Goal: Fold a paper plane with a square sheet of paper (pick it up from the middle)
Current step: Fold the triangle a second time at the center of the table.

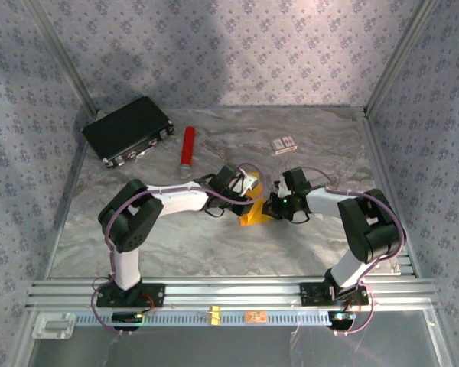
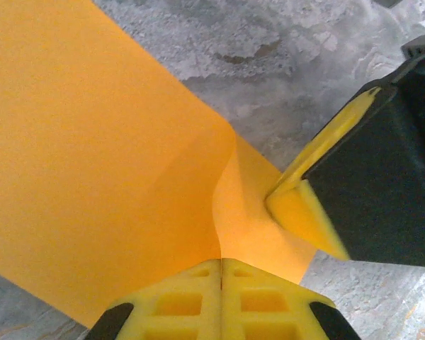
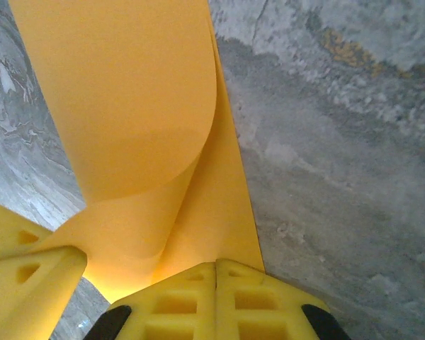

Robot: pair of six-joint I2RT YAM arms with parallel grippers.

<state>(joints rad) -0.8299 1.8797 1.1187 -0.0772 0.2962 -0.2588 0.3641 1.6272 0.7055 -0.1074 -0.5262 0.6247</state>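
1. At the far left of the table (image 1: 214, 248) lies a black case (image 1: 128, 130). Just right of it is a red cylinder (image 1: 187, 147), lying lengthwise away from the arms. Both are well apart from the paper.
2. The left gripper (image 1: 249, 186) reaches to mid-table. In its wrist view the yellow fingers (image 2: 177, 306) are pressed together, with a fold of the sheet nipped between them.
3. The square sheet of paper (image 1: 254, 214) sits between the two grippers. From above, both wrists cover most of it, and an orange patch shows on the near side.
4. In the right wrist view the sheet runs as a long band straight away from the fingers (image 3: 262, 306), with one layer curling over another. It does not lie flat; part of it is lifted.
5. The right gripper (image 1: 277, 203) is clamped on the same sheet, close beside the left.
6. A small white-and-red box (image 1: 284, 143) lies beyond it, apart from both.
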